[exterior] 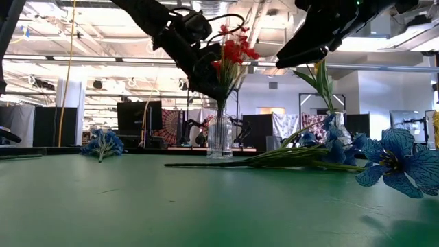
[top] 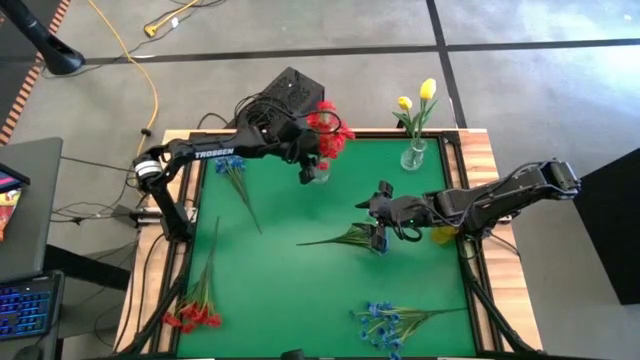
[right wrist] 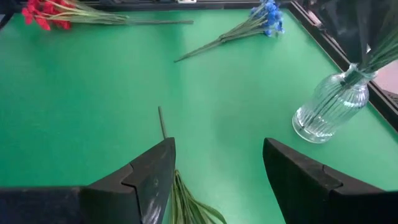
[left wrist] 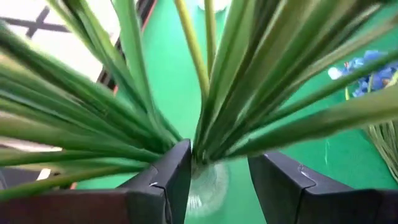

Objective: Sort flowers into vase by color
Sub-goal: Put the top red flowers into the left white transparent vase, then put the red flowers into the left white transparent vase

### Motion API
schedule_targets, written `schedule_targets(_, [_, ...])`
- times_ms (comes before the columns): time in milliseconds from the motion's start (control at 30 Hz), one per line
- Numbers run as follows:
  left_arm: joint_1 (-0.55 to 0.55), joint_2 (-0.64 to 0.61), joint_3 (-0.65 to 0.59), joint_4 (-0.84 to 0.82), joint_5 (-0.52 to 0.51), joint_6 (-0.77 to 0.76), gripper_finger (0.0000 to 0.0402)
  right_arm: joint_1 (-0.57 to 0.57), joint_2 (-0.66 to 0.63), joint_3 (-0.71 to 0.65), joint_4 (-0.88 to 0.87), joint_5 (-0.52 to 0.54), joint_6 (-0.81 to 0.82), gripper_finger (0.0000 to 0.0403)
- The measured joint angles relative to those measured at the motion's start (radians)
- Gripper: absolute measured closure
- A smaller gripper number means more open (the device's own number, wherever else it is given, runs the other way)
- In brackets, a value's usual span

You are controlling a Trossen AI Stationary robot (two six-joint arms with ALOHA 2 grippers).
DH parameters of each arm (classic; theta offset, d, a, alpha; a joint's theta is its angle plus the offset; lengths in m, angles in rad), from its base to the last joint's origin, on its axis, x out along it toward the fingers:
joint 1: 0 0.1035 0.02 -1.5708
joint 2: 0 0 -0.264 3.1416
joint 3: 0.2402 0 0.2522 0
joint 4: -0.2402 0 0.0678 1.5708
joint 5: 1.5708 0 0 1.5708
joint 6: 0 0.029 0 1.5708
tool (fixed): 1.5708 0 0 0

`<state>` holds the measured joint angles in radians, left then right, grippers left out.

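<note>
Green counter (top: 290,290) with wood edges, open workshop hall behind. Left claw (top: 305,172) up at the far edge over a clear vase (top: 320,172) holding the red spray (top: 326,128); its fingers (left wrist: 171,180) sit spread on either side of the stems just above the vase mouth, not pinching them. Right claw (top: 381,226) near counter centre, fingers wide apart, hovering over a flat-lying green spray (top: 345,238), bloom colour unclear. Second vase (top: 414,155) at far right holds two yellow buds (top: 418,95). Loose on the counter: blue spray (top: 232,170) far left, red spray (top: 192,315) near left corner, blue spray (top: 385,320) near right
</note>
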<state>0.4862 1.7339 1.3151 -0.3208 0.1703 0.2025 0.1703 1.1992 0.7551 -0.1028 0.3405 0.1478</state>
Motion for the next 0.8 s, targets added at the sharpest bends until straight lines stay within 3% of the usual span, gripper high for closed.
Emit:
schedule_targets(333, [0.006, -0.057, 0.001, -0.077, -0.02, 0.032, 0.0255, -0.002, 0.0, 0.0, 0.01, 0.0, -0.014, 0.0133])
schedule_targets(800, [0.003, -0.056, 0.001, -0.331, -0.018, 0.036, 0.0255, 0.0, 0.0, 0.0, 0.011, 0.0, -0.011, 0.0133])
